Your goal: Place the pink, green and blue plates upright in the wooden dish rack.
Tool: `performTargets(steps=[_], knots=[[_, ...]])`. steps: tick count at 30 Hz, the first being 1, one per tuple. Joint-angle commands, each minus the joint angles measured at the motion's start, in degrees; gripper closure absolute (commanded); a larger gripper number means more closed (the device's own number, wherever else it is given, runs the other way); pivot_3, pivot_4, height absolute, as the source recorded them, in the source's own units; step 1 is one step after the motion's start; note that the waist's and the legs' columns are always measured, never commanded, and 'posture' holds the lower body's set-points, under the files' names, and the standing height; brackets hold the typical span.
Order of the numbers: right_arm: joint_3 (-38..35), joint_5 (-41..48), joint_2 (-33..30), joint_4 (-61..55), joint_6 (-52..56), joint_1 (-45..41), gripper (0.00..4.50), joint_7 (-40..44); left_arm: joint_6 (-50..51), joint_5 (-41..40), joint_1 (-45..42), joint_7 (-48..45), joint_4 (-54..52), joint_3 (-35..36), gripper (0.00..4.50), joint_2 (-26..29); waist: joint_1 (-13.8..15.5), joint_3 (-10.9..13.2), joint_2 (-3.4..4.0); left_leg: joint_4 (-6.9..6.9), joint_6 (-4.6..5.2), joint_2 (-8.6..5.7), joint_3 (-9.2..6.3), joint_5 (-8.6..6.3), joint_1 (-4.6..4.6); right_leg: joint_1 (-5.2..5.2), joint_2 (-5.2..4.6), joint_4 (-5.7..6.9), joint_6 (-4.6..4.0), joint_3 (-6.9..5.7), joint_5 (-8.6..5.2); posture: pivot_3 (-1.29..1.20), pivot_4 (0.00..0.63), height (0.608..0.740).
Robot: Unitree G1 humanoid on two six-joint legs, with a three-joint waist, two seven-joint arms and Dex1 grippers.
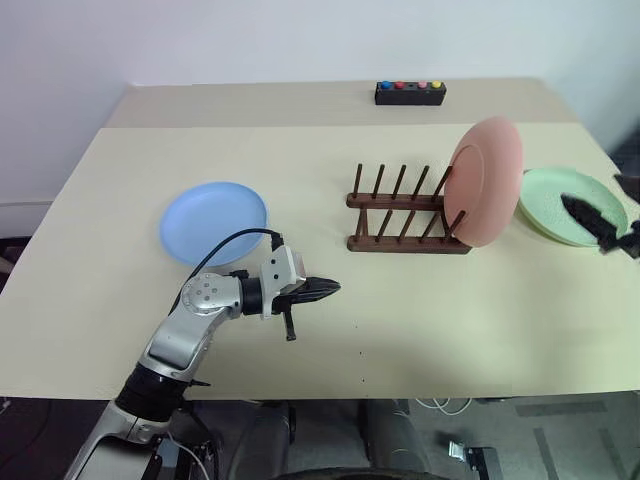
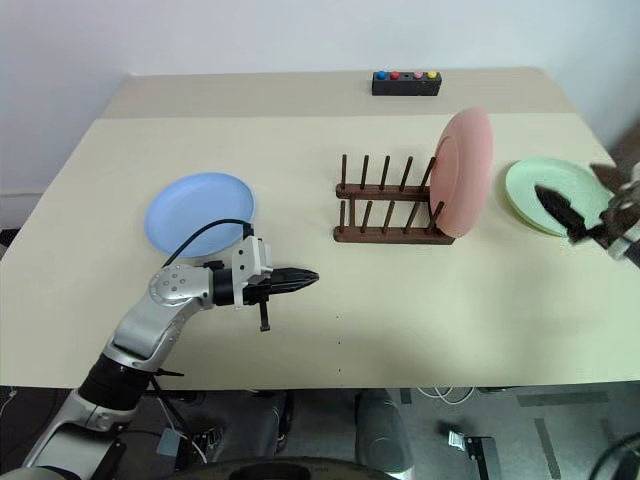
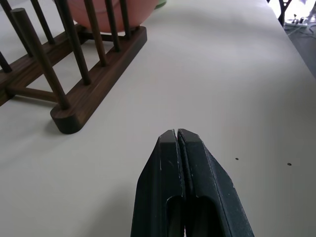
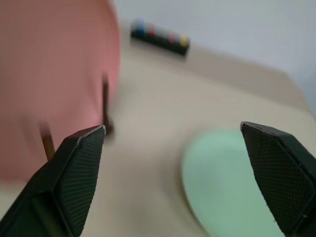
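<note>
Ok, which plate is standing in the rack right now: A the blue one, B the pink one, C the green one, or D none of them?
B: the pink plate stands upright at the right end of the rack, while the blue plate and the green plate lie flat on the table.

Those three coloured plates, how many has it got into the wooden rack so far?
One. The salmon pink round plate stands upright at the right end of the dark wooden peg rack. The open right gripper hovers over the flat mint green plate. The sky blue plate lies untouched.
</note>
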Motion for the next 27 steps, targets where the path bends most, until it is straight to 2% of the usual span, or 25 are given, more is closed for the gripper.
performTargets(steps=[1, 5, 14, 17, 24, 27], knots=[[6.49, -10.49, -1.96, 5.13, -5.88, -1.29, 0.04, -2.46, -0.43, -0.92, -1.07, -0.71, -1.05, 0.16, 4.50, -0.14, -0.04, 0.00, 0.00, 0.01, 0.00, 0.00, 0.01, 0.00, 0.01, 0.01, 0.00, 0.00, 0.00, 0.00, 0.00, 0.00, 0.150, 0.740], [14.35, -19.16, -1.65, 14.46, -11.12, -6.13, 0.04, -4.90, -0.62, -0.71, -1.62, -1.05, -0.39, 0.05, 4.50, -0.44, 0.06, 0.00, 0.03, 0.03, 0.00, 0.00, 0.01, 0.00, 0.02, 0.03, 0.00, 0.01, -0.01, 0.01, 0.00, 0.00, 0.150, 0.740], [24.47, -30.69, -0.01, 39.98, -19.57, -21.96, 0.04, -12.74, -0.65, -0.49, -1.39, -0.73, -0.65, 0.22, 4.50, -0.34, 0.08, 0.02, 0.05, 0.00, -0.01, 0.00, 0.01, 0.00, 0.01, 0.02, -0.01, 0.00, -0.02, 0.01, 0.01, 0.00, 0.150, 0.740], [26.51, -32.52, 0.50, 46.71, -21.51, -25.58, 0.93, -13.63, -0.50, -0.44, -1.06, -0.44, -1.08, 0.37, 4.50, -0.19, 0.09, 0.02, 0.05, 0.00, -0.01, 0.00, 0.01, 0.01, 0.01, 0.02, -0.01, -0.01, -0.02, 0.01, 0.01, 0.00, 0.150, 0.740], [27.13, -32.69, 1.09, 51.46, -25.00, -27.12, 4.48, -13.50, -0.31, -0.54, -0.07, 0.22, -1.96, 0.72, 4.50, 0.40, 0.17, 0.02, 0.05, 0.01, -0.01, -0.01, -0.01, 0.01, 0.01, 0.04, -0.01, -0.01, -0.01, 0.01, 0.01, 0.00, 0.150, 0.740], [26.66, -32.42, 0.81, 50.01, -26.38, -25.53, 4.48, -14.07, -0.17, -0.61, 0.00, 0.36, -2.12, 0.71, 4.50, 0.52, 0.14, 0.01, 0.00, 0.01, -0.01, -0.01, -0.03, 0.01, 0.04, 0.09, 0.00, -0.01, -0.01, 0.00, 0.01, 0.00, 0.150, 0.740]])
